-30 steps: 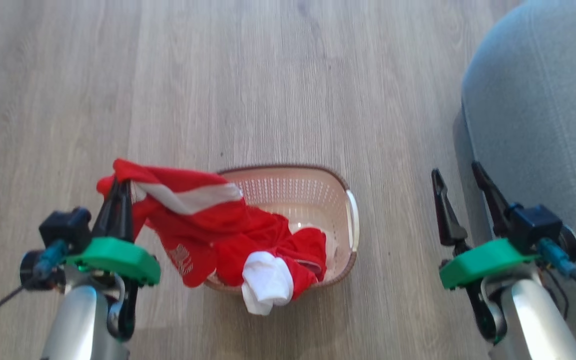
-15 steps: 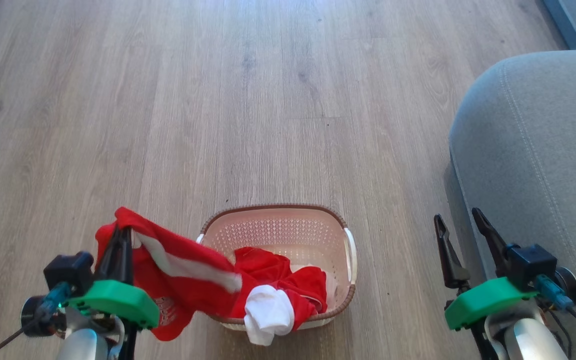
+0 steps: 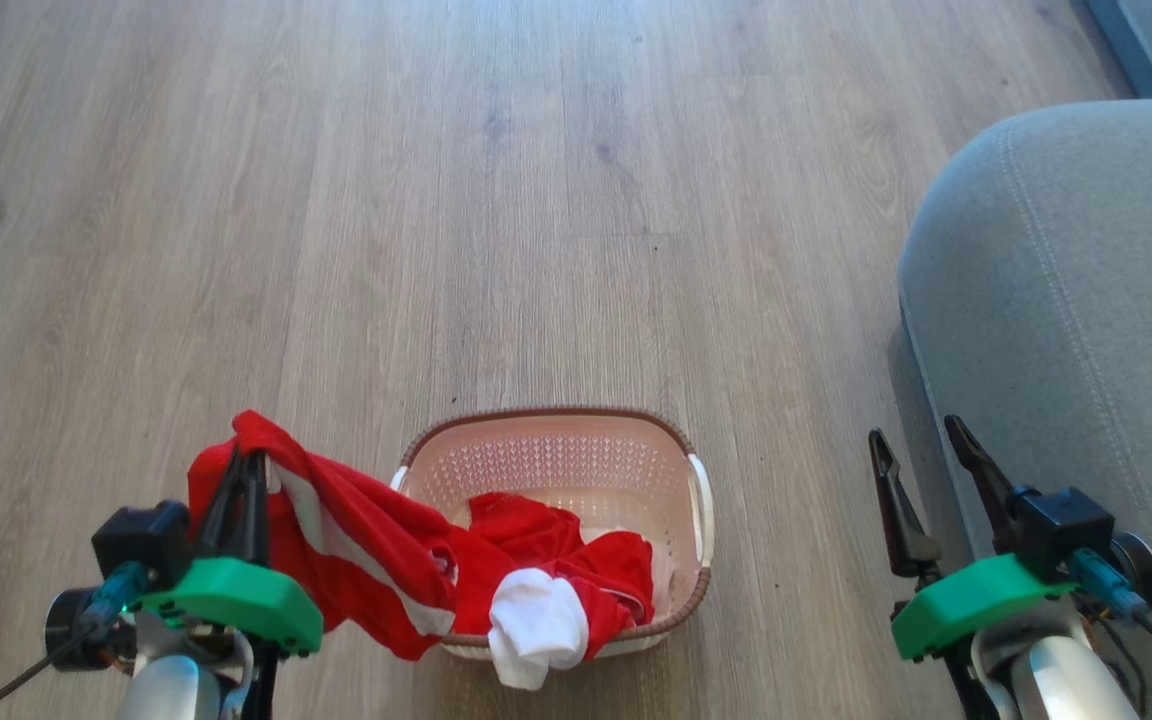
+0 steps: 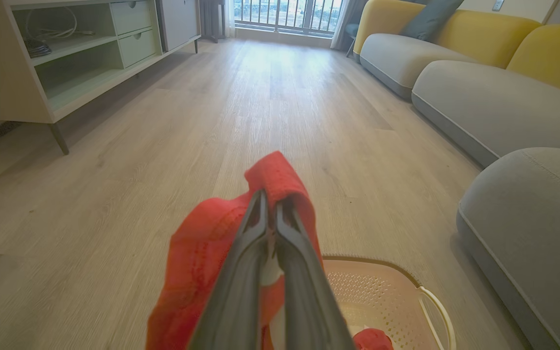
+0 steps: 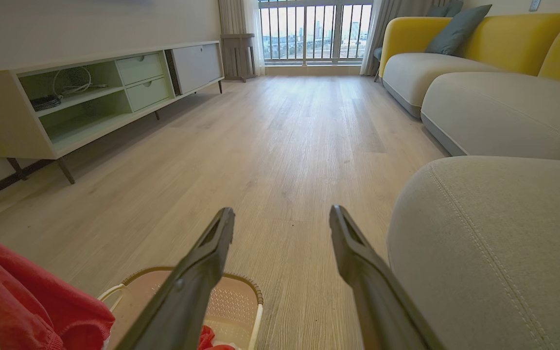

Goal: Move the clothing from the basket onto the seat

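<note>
The cream basket [image 3: 556,455] stands on the wood floor at the lower middle of the head view. Red clothing [image 3: 556,560] with a white part lies in it and hangs over its near rim. My left gripper [image 3: 244,468] is shut on a red garment with a white stripe [image 3: 356,560], lifted to the left of the basket and still trailing over its left wall. The left wrist view shows the fingers [image 4: 270,214] pinched on that red fabric [image 4: 197,262]. My right gripper [image 3: 921,445] stands open and holds nothing beside the grey seat [image 3: 1086,300], with the basket [image 5: 234,296] below its left finger.
More grey and yellow sofa cushions [image 5: 494,107] line the right side of the room. A low cabinet with shelves and drawers [image 5: 90,97] runs along the left wall. Wood floor [image 3: 496,200] stretches ahead to a window with railings [image 5: 316,31].
The head camera tilted up, so the whole picture shifted down. The held garment still hangs beside the basket's left wall. The right gripper stays open and still.
</note>
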Tool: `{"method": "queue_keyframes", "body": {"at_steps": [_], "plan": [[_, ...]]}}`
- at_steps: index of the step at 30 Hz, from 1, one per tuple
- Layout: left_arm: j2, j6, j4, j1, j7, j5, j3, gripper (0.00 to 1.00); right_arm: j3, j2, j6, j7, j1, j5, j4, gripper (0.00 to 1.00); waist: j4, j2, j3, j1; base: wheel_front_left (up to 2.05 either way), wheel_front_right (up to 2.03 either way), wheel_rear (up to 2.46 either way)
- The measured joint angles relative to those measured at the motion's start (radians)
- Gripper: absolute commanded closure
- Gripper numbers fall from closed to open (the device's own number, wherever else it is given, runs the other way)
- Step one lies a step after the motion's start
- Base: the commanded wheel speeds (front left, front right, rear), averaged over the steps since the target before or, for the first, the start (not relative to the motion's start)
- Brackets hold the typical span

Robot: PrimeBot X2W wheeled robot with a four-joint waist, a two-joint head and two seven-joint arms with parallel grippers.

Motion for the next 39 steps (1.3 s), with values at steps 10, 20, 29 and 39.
{"method": "queue_keyframes", "body": {"at_steps": [10,20,29,39], "plan": [[0.004,0.005,-0.007,0.0,0.0,0.0,-0.009,1.0,0.017,-0.002,0.0,0.0,-0.003,0.0,-0.001,0.0,0.003,0.0,0.013,0.0001,0.0,0.0,0.0],[0.001,-0.015,-0.116,-0.013,0.044,0.001,-0.123,1.0,0.283,-0.03,0.0,0.0,-0.086,0.08,-0.011,0.0,0.004,0.0,0.011,0.0001,0.0,0.0,0.0],[-0.013,-0.04,-0.196,-0.08,0.104,0.0,-0.307,1.0,0.568,-0.067,0.0,0.0,-0.23,0.208,0.035,0.0,0.032,0.0,0.008,0.0001,0.0,0.0,0.0],[-0.014,-0.027,-0.296,-0.123,0.128,-0.074,-0.527,1.0,0.625,-0.095,0.0,0.0,-0.307,0.254,0.082,0.0,0.049,0.0,0.008,0.0001,0.0,0.0,0.0]]}}
